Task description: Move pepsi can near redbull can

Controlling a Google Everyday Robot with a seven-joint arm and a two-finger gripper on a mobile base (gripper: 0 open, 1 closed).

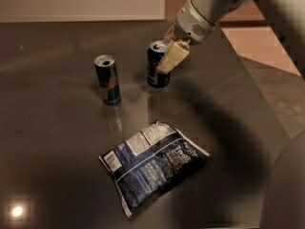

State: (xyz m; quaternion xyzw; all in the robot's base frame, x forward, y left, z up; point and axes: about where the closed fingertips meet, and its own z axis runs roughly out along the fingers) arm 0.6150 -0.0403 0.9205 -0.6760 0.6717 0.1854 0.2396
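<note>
The robot's gripper (164,56) is clamped on the pepsi can (153,73), reaching down from the upper right of the view at the end of a pale arm (205,11). One cream-coloured finger (172,56) lies pressed against the near right side of the can, slanting down across its upper half. The other finger shows only in part behind the rim. The dark navy can stands upright between them with its silver top in sight. Whether its base rests on the dark grey table (52,137) or hangs just above it cannot be told.

The redbull can (108,82), slim and blue-and-silver with a red mark, stands upright on the table near the gripper, on the side towards the left edge of the view and slightly closer to the camera. A clear strip of tabletop separates it from the held can, and the two do not touch.

Below the gripper in the view, well towards the camera, a dark blue and white chip bag (155,166) lies flat on the table with its printed back panel facing up. It is apart from both cans. Beyond the gripper, the far edge of the table meets a light wall (81,1).
</note>
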